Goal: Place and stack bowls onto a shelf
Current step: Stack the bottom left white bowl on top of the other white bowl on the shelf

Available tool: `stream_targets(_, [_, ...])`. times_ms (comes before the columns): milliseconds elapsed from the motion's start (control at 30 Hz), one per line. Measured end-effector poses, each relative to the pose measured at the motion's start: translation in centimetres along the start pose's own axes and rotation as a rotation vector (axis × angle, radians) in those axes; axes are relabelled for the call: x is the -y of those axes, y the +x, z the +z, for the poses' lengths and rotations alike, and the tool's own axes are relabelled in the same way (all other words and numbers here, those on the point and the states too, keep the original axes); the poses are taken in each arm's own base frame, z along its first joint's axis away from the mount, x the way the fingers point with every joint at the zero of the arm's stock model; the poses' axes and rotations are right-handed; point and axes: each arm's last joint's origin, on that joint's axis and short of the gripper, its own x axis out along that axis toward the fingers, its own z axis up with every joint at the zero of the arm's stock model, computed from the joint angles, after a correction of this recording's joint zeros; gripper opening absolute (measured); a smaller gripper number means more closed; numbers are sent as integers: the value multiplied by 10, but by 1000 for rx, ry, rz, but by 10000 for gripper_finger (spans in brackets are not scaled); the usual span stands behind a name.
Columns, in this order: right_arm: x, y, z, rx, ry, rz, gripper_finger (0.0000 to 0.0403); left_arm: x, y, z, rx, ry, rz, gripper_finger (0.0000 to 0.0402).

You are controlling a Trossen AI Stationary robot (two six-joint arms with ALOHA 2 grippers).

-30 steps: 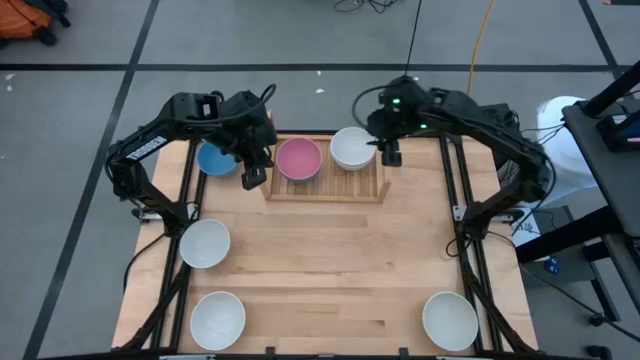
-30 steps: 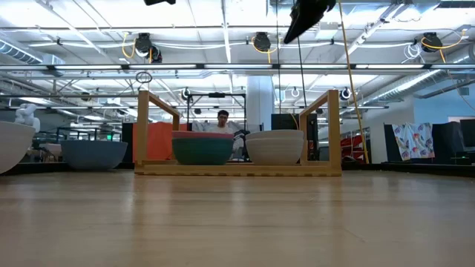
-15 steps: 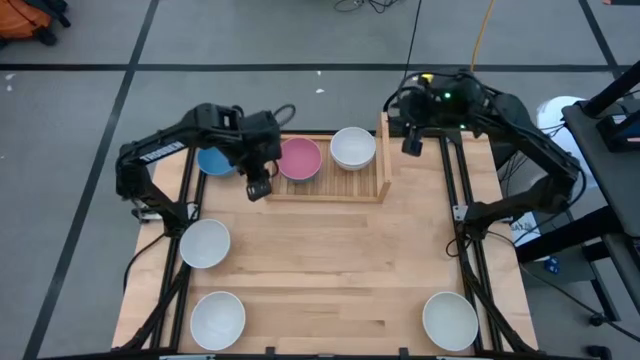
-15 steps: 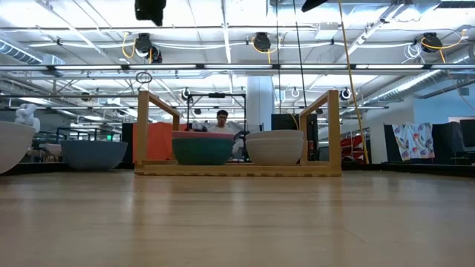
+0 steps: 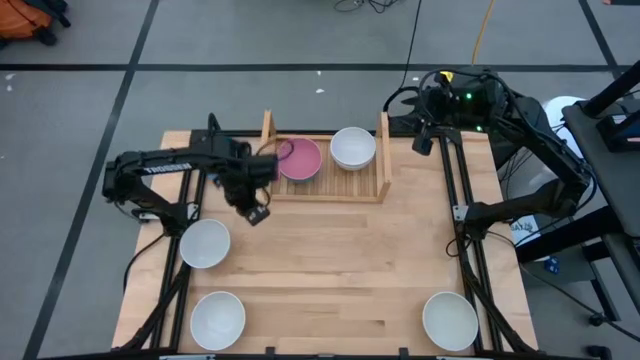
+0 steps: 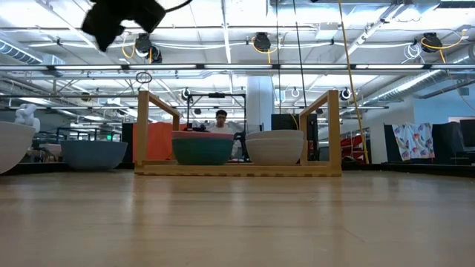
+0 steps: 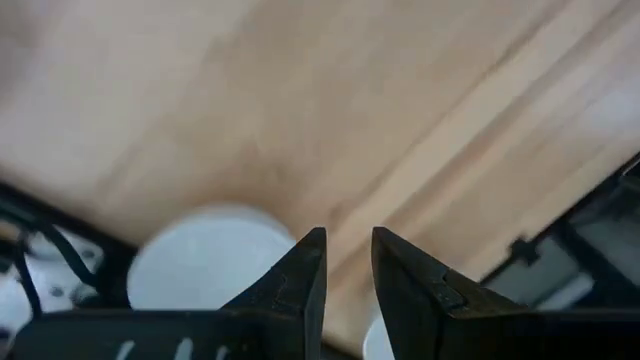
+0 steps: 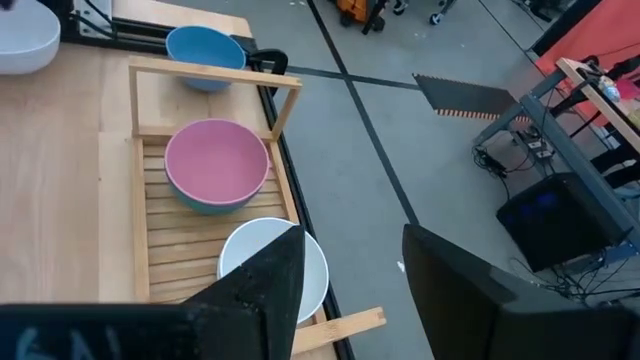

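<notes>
Shelf just beside open left gripper.

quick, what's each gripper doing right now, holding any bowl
Left gripper: open, empty, above the table beside the shelf.
Right gripper: open, empty, at the shelf's right end.

At table height, the light-wood shelf stands across the far middle of the tabletop, its two upright side panels rising at either end. On its base sit a pink bowl nested in a teal green bowl and, just beside that stack, two nested white bowls. A dark gripper hangs high above the table; below it and farther back rests a blue bowl, outside the shelf's near panel. A white bowl's edge shows beyond that. A person sits behind the shelf.
</notes>
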Motion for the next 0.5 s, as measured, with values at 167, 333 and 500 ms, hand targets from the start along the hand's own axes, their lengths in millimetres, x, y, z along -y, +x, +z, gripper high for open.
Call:
stream_targets(167, [0, 0, 0, 0, 0, 0, 165, 16, 29, -25, -115, 207, 48, 88])
stream_targets(333, [0, 0, 0, 0, 0, 1, 165, 33, 56, -50, -182, 347, 103, 88])
stream_targets(500, [0, 0, 0, 0, 4, 1, 165, 51, 81, -75, -185, 493, 104, 88])
